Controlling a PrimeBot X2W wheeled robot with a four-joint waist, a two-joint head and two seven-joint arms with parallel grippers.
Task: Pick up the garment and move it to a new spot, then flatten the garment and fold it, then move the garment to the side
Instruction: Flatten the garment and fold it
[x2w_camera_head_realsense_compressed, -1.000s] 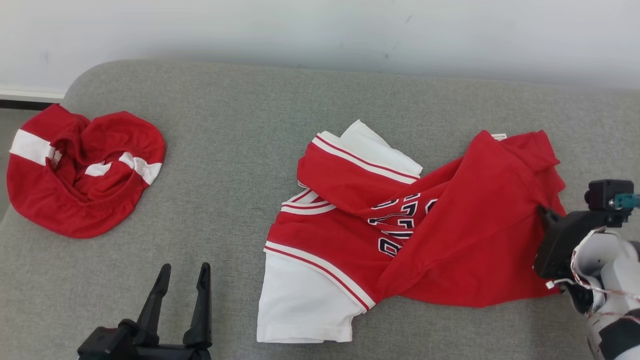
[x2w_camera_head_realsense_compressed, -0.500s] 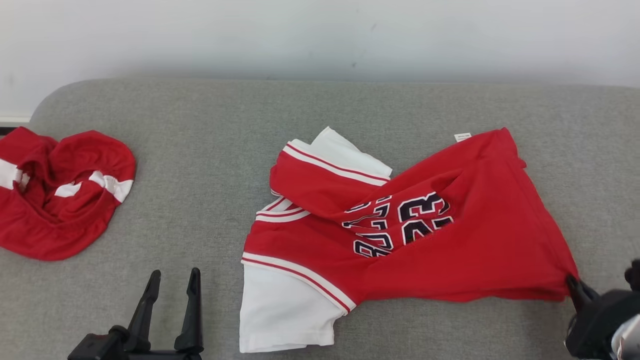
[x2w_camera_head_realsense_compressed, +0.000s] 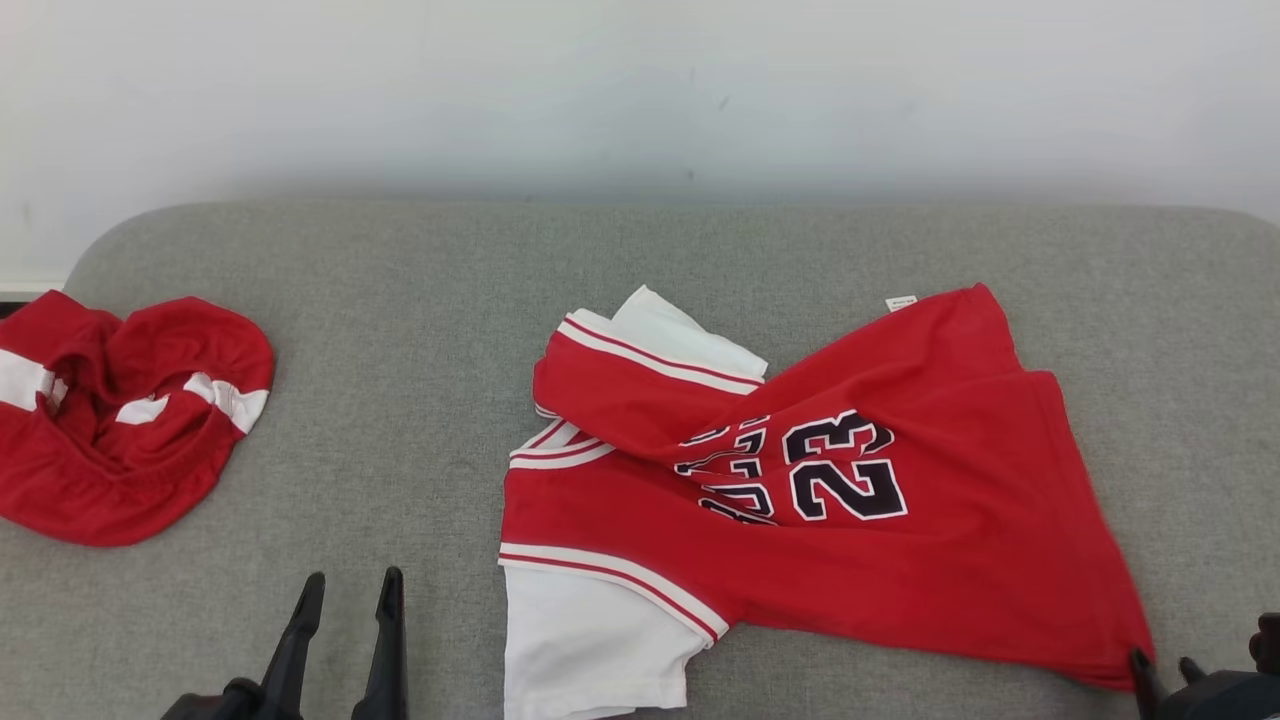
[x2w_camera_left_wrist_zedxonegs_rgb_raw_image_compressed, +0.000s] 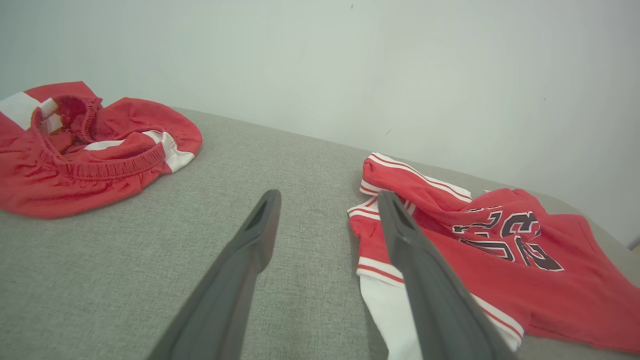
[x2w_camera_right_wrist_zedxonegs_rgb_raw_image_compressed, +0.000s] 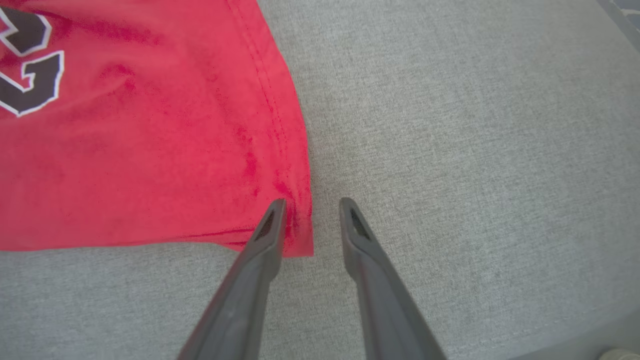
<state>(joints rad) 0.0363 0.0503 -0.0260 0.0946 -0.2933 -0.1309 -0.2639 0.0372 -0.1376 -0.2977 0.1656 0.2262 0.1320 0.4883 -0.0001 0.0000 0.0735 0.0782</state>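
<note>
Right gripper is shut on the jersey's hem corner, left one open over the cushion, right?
No. The right gripper is open: the right wrist view shows its fingers apart, the hem corner of the jersey lying loose at their tips. The left gripper is open over the cushion, as stated.

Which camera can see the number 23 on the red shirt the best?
The head view: the whole number 23 on the red jersey shows from above. The left wrist view sees it from low down, slanted and creased. The right wrist view catches just part of the digits at its top left edge.
</note>
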